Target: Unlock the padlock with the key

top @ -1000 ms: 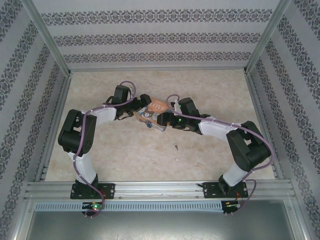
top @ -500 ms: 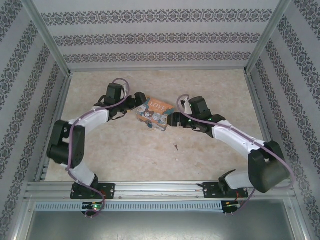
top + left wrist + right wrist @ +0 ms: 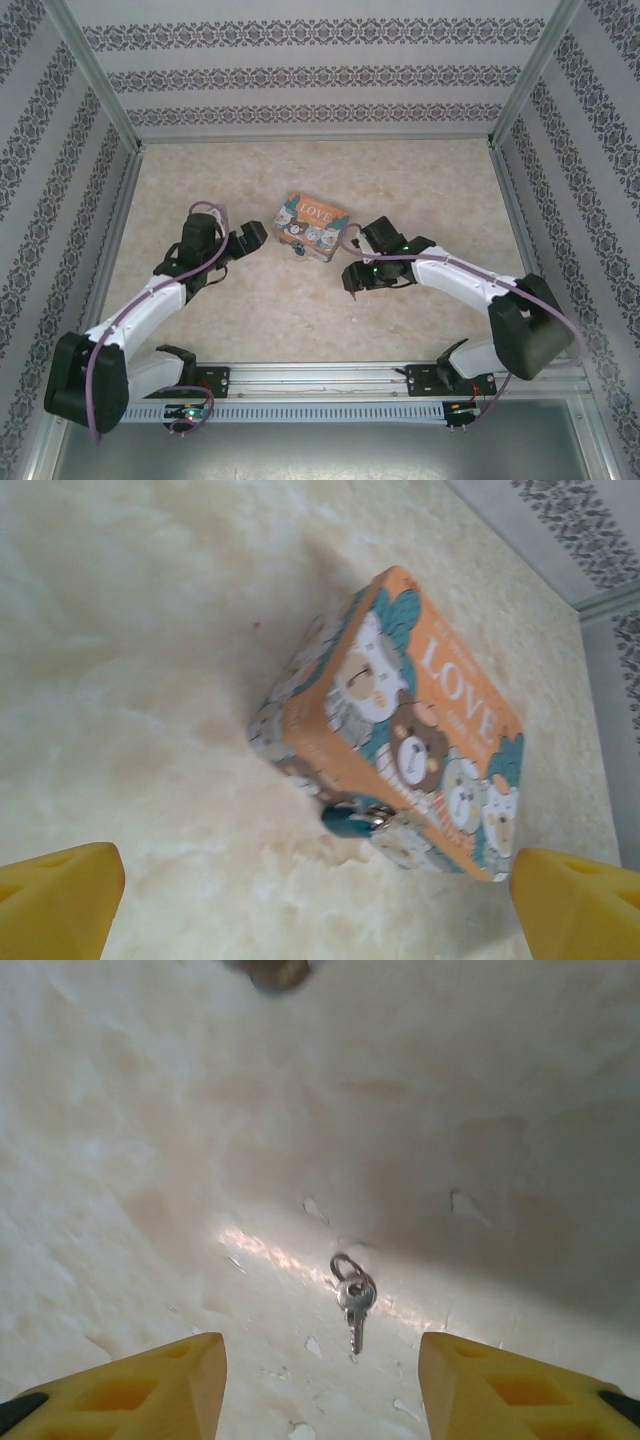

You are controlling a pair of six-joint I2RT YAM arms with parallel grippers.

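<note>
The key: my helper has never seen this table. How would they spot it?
From the orange LOVE tin mid-table, look near-right to the right gripper. Between its yellow fingers lies the key: small, silvery, on a ring, alone on bare tabletop, unlike the teal padlock at the tin.

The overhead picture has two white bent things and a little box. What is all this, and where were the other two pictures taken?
Those are two robot arms bolted to the near edge of a table, seen by a fixed camera above. Each arm ends in a two-finger gripper with its own small camera; the yellow blocks in those close-ups are its fingers. The left gripper, open, faces an orange tin marked LOVE, with a small teal padlock at its side. The right gripper, fingers apart, looks down at a small key on a ring, lying on the table. Nothing is held.
</note>
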